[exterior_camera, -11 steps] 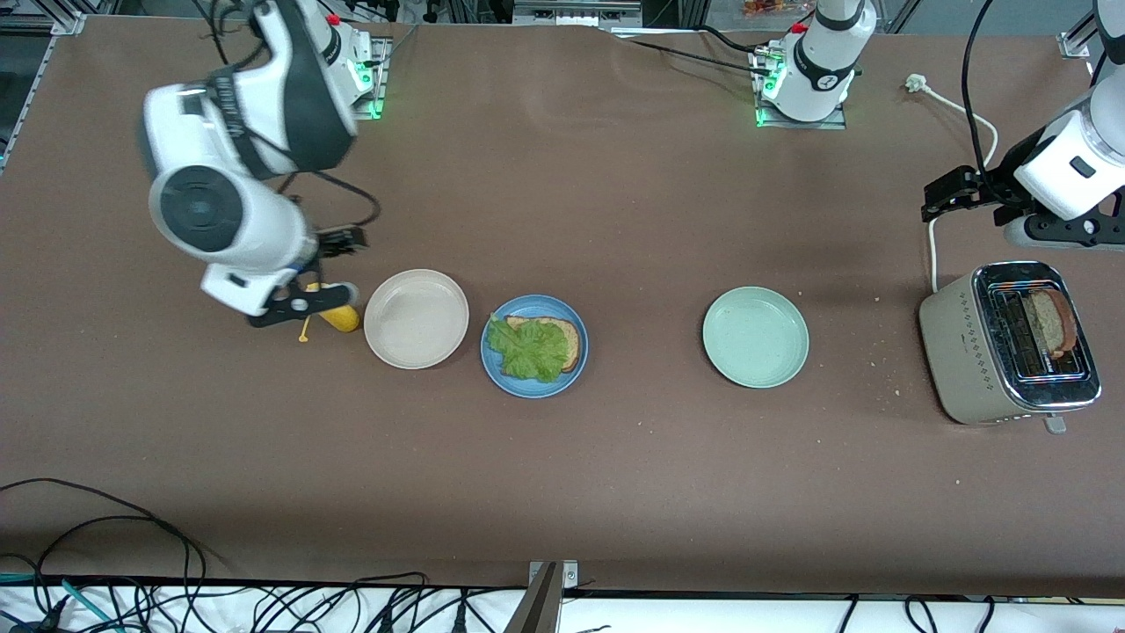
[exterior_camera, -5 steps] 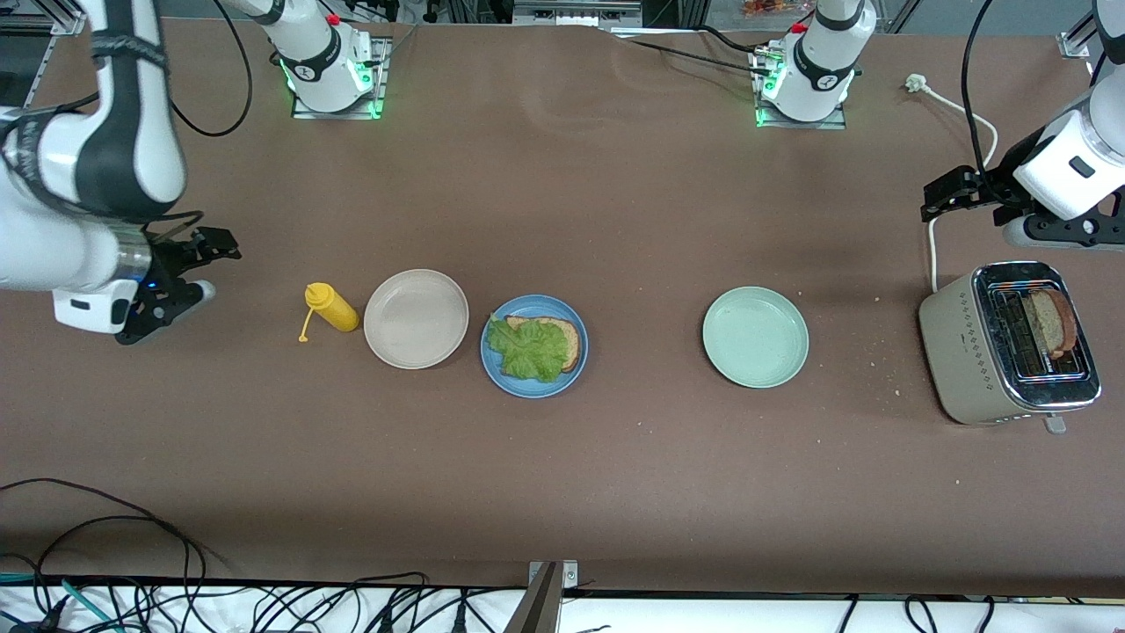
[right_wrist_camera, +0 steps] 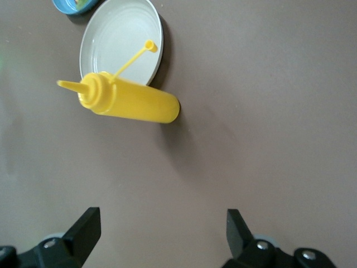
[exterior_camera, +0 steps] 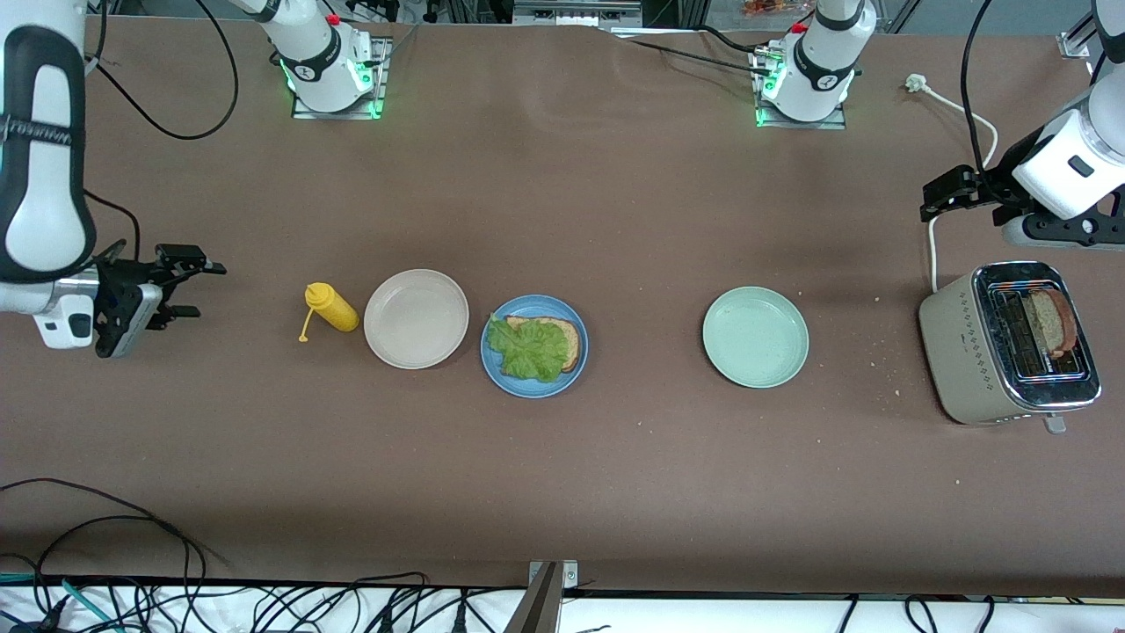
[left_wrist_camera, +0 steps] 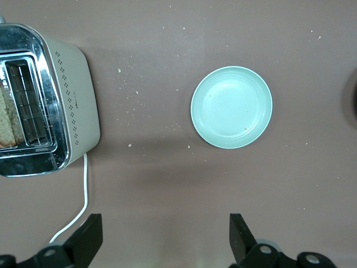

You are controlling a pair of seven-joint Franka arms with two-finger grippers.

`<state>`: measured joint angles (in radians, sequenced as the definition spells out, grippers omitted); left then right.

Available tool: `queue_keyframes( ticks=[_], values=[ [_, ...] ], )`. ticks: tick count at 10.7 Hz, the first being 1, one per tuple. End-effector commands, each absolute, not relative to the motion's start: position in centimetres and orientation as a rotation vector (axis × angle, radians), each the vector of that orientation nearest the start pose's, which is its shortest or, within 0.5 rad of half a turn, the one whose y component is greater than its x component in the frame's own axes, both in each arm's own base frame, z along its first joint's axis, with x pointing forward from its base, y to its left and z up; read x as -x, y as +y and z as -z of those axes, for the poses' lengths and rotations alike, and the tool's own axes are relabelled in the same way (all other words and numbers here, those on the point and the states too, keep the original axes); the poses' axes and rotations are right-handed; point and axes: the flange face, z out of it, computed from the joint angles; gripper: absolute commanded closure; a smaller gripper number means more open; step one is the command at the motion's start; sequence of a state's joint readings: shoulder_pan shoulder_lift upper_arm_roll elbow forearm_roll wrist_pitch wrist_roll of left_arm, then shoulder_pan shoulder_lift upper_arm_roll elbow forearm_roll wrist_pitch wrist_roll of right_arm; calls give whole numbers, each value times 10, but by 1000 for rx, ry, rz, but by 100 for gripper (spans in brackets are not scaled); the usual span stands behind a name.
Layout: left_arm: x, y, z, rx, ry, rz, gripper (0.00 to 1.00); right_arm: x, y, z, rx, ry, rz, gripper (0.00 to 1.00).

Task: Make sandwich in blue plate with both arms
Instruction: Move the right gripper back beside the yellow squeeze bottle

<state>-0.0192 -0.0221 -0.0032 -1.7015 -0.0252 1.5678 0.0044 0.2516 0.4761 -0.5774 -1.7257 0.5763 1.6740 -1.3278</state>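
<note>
The blue plate [exterior_camera: 573,374] sits mid-table and holds one brown bread slice [exterior_camera: 567,336] with a ruffled green lettuce leaf [exterior_camera: 526,350] on top. A second bread slice [exterior_camera: 1051,321] stands in a toaster slot and shows at the edge of the left wrist view [left_wrist_camera: 6,120]. My right gripper [exterior_camera: 195,287] is open and empty over bare table at the right arm's end, apart from the plates; it is also open in its wrist view [right_wrist_camera: 162,226]. My left gripper [exterior_camera: 937,200] hangs open and empty beside the toaster, and is also open in its wrist view [left_wrist_camera: 164,230].
A beige toaster [exterior_camera: 958,347] stands at the left arm's end, with a white cord [left_wrist_camera: 78,209] trailing from it. A pale green plate [exterior_camera: 755,337] sits between the toaster and the blue plate. A beige plate [exterior_camera: 416,318] and a yellow squeeze bottle [exterior_camera: 331,308] sit toward the right arm's end.
My right arm has drawn back from the yellow bottle toward its own end of the table, leaving the bottle on the table. The left arm has not moved.
</note>
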Motion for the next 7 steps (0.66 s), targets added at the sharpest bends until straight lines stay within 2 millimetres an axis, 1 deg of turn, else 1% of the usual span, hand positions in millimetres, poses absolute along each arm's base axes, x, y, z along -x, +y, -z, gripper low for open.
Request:
queue_keyframes(
  ticks=[1, 3, 4, 5, 6, 7],
  values=[
    [-542, -18, -584, 3146, 40, -167, 0, -605, -123, -274, 2209, -1131, 121, 0],
    [-542, -19, -584, 3145, 40, -167, 0, -608, -110, -263, 2051, -1234, 260, 0],
    [-542, -18, -584, 3146, 38, -167, 0, -605, -104, -249, 1975, -1257, 297, 0],
    [-542, -17, -583, 3146, 38, -169, 0, -601, -105, -231, 1885, -1273, 353, 0],
    [-542, -18, -583, 3145, 40, -169, 0, -599, -104, -219, 1787, -1339, 427, 0],
    [-542, -18, -584, 3146, 40, -167, 0, -596, -103, -208, 1726, -1398, 456, 0]
  ],
)
